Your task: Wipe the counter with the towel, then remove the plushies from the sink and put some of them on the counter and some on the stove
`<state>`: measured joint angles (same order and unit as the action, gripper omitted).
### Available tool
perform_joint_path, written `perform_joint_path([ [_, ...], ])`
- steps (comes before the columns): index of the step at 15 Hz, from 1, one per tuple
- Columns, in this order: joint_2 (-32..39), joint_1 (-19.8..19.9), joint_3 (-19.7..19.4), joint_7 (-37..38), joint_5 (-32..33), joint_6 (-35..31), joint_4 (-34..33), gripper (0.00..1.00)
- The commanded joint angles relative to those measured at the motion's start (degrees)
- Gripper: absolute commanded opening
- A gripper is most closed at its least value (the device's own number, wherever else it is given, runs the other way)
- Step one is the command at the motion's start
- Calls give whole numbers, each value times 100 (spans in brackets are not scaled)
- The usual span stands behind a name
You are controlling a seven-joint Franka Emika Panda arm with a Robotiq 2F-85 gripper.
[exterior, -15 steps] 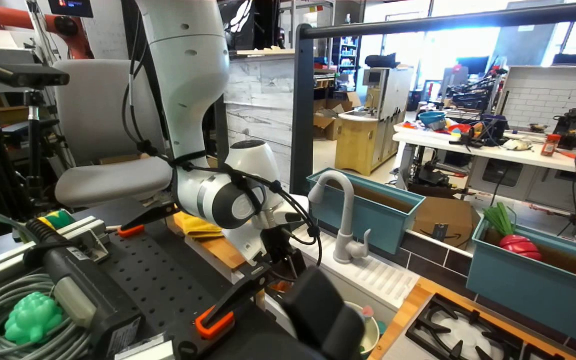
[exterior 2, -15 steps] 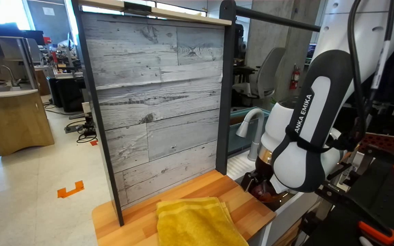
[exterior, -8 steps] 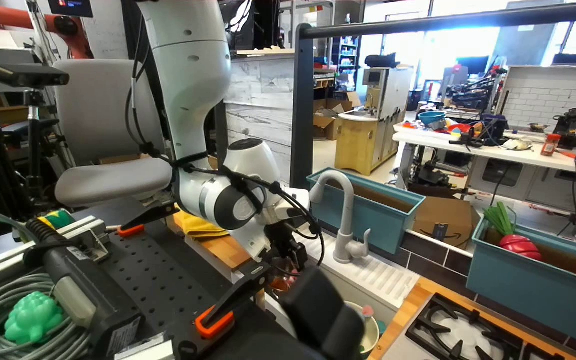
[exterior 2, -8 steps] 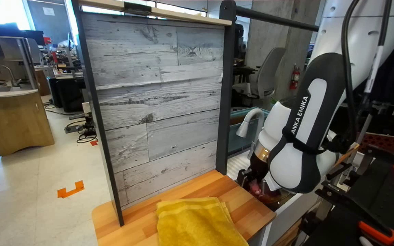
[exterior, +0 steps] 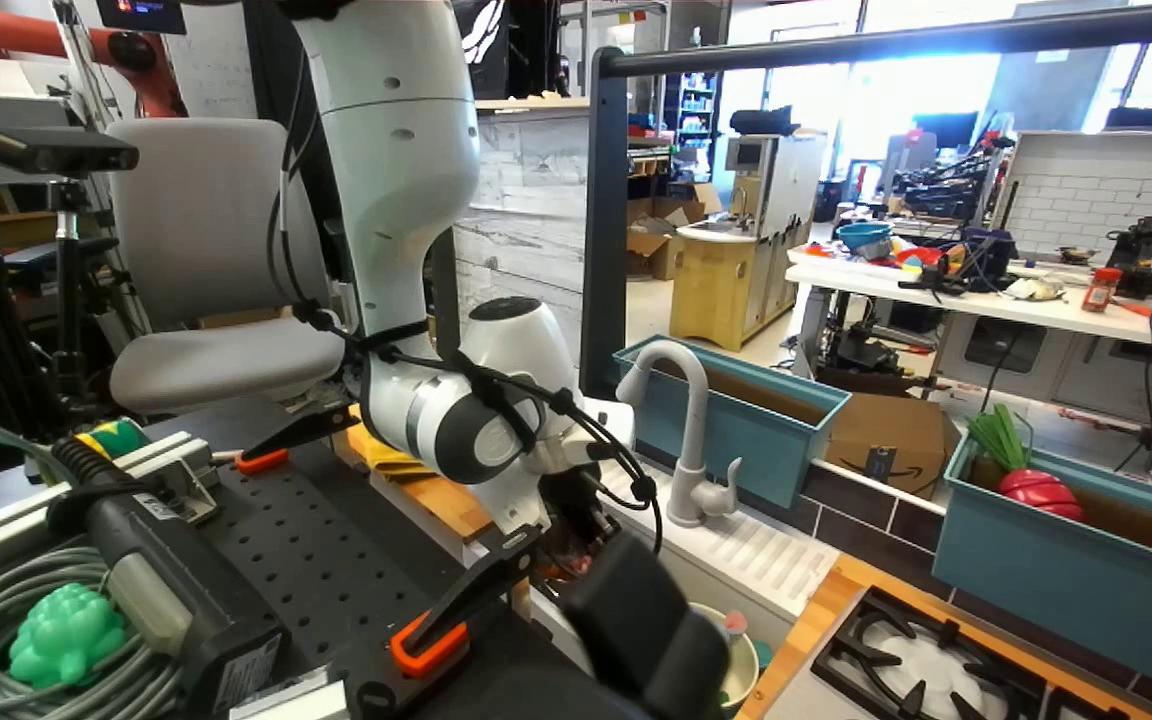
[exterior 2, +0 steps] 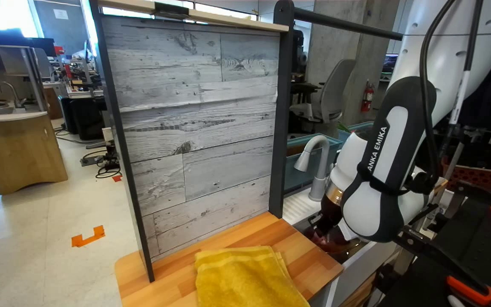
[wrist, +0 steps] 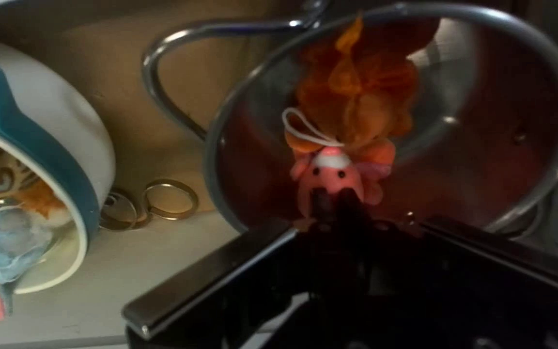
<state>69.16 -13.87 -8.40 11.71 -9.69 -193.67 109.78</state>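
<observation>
A: What has just been changed?
B: The tool (wrist: 334,202) was spread wide a moment ago. Now its tips have been squeezed together, and the pink toy (wrist: 334,175) seems to be pinched by them, mid-frame in the wrist view.
A: Has it been taken out?
B: Not yet, it seems. It is seen inside the pot (wrist: 516,106), just below the orange toy (wrist: 373,106) in the frame. The emptying of the sink (exterior: 761,555), lower middle in an exterior view, seems to be begun.
A: And the towel (exterior 2: 245,277)?
B: It is left folded on the wooden surface (exterior 2: 173,277), bottom middle in an exterior view.
A: Can any writing be read?
B: "ANKA EMIKA", on the white arm (exterior 2: 375,149) at the right. A bent arrow is printed on the brown box (exterior: 886,440). Words on the screen (exterior: 142,15), upper left, are too small.
</observation>
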Motion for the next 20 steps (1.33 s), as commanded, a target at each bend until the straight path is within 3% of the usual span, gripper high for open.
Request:
perform_joint_path([
  [1,-149,125,108,-186,-46,46,160,2],
  [3,-529,122,177,-297,48,147,570,2],
  [7,-1338,436,676,-669,394,-298,1444,2],
  [10,-1938,941,1451,-732,849,-1315,2226,2],
  [12,-2164,1066,1825,-599,1036,-1722,2523,2],
  [15,-2230,1011,2246,-437,1049,-1592,2196,2],
  [19,-1982,770,2311,-324,872,-1589,1370,2],
  [20,-1954,684,2232,-316,802,-1636,1241,33],
])
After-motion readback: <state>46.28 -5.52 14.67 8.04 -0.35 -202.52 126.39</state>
